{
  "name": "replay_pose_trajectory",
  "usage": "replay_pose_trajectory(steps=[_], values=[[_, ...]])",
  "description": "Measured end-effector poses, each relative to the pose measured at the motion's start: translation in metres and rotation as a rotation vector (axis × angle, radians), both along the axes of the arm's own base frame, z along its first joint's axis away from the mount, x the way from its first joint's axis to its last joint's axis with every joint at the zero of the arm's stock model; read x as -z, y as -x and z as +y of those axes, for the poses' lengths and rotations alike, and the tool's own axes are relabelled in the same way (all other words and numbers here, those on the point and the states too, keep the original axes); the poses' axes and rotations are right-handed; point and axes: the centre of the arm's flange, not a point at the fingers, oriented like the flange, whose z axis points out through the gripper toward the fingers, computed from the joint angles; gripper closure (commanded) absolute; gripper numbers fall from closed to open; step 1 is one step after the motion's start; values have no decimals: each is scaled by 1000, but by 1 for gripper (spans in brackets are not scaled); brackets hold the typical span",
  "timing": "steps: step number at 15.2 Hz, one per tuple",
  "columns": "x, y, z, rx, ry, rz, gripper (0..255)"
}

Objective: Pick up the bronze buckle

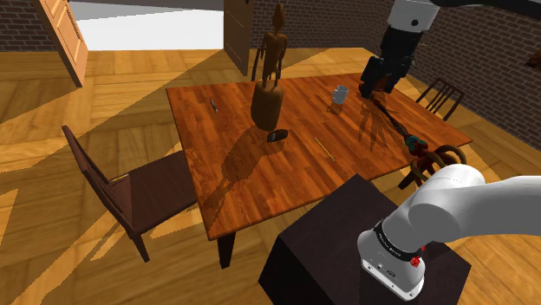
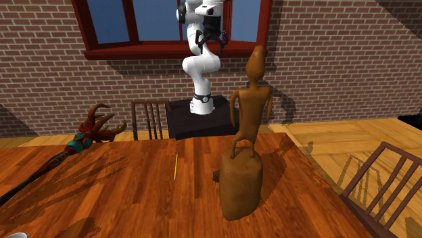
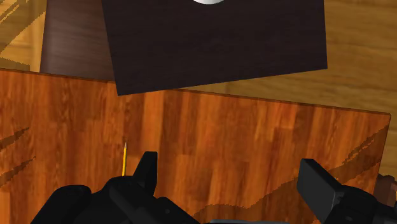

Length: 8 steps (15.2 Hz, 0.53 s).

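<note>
Hovering above the surface (image 1: 217,130) near a small grey mug (image 1: 340,95), the tool (image 1: 371,87) had its two black fingers (image 3: 147,167) standing wide apart, with nothing between them. The buckle (image 1: 277,135), which looked dark, lay on the surface just beside the base of a wooden statue (image 1: 269,97), well apart from the tool.

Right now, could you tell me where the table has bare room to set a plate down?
The widest bare wood runs from the statue toward the table corner nearest the chair. A smaller patch sits between the mug and the thin yellow stick. It is crowded along the staff.
</note>
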Motion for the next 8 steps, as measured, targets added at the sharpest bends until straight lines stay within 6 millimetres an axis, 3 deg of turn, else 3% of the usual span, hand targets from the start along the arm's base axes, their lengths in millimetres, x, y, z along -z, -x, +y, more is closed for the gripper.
replay_pose_trajectory(steps=[3, 8], values=[[12, -11, 2, 12, 2, -1, 0], [60, -49, 6, 57, 8, -8, 0]])
